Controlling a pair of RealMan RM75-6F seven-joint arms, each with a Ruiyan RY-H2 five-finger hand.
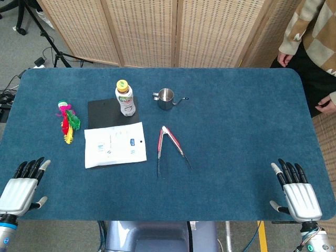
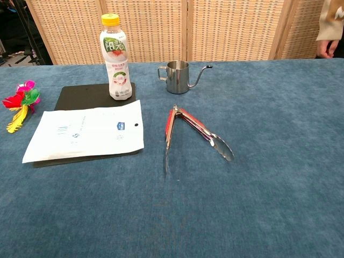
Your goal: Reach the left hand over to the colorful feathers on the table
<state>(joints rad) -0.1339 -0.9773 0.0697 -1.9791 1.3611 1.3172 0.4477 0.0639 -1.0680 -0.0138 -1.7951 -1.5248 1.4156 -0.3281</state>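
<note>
The colorful feathers (image 1: 66,120) lie on the blue table at the left, a bundle of red, green, yellow and pink; the chest view shows the feathers (image 2: 20,103) at its far left edge. My left hand (image 1: 22,188) rests flat at the table's near left corner, fingers stretched out and apart, holding nothing, well short of the feathers. My right hand (image 1: 295,192) lies the same way at the near right corner, empty. Neither hand appears in the chest view.
Right of the feathers lie a white pouch (image 1: 115,145) on a black mat (image 1: 100,109), a drink bottle (image 1: 125,98), a small steel pitcher (image 1: 166,98) and red-handled tongs (image 1: 167,144). A person (image 1: 311,37) stands at the far right.
</note>
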